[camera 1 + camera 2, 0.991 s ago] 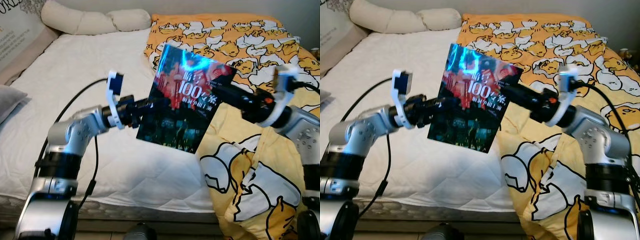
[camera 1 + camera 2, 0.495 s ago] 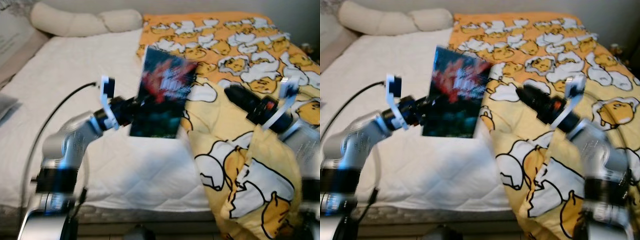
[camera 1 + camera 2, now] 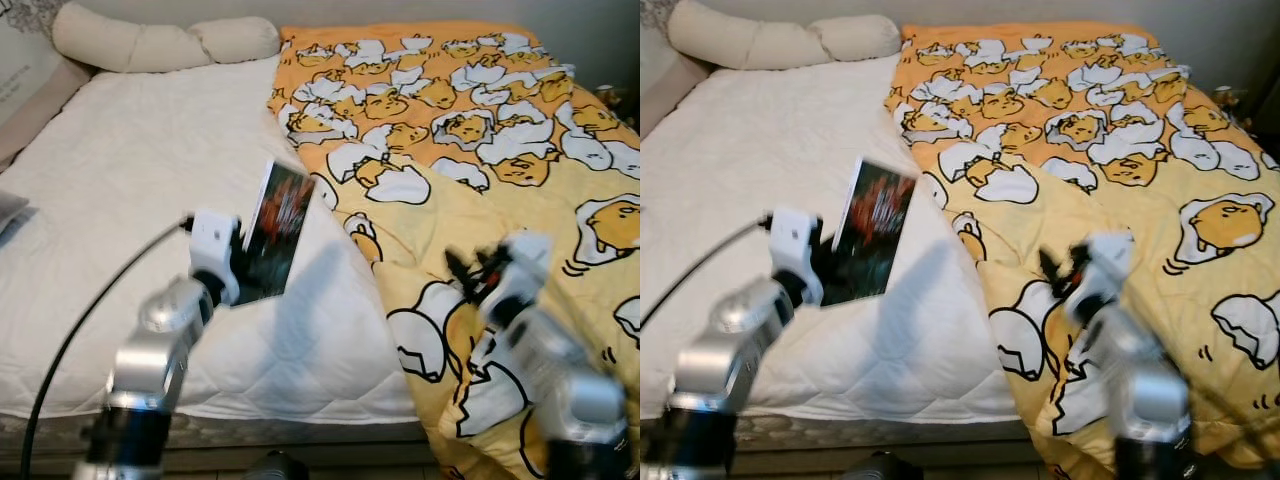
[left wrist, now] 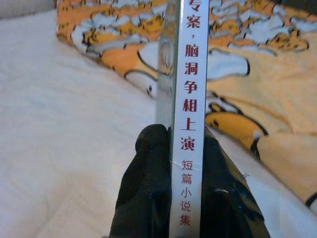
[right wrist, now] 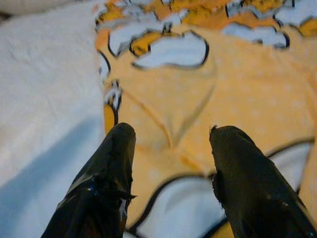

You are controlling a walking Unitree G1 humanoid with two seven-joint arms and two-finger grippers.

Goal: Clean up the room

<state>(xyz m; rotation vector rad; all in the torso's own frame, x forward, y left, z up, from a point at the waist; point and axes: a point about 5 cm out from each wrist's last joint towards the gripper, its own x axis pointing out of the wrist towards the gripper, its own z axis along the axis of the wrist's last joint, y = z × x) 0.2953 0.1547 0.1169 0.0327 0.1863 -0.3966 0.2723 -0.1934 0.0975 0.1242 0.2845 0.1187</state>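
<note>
A: Left wrist view: the book (image 4: 187,99) is seen edge-on, its spine clamped between the two fingers (image 4: 146,198) of the left gripper (image 3: 243,268), above the white mattress (image 3: 130,170).

B: How is it judged to handle?

A: It is thin, stiff and light, but the cover looks glossy, so slipping is possible. It is taken near the spine edge; a hold closer to the middle would be steadier.

B: And the right gripper (image 5: 171,168)?

A: It is spread open and nothing is held; it hangs over the yellow blanket (image 3: 480,130).
</note>
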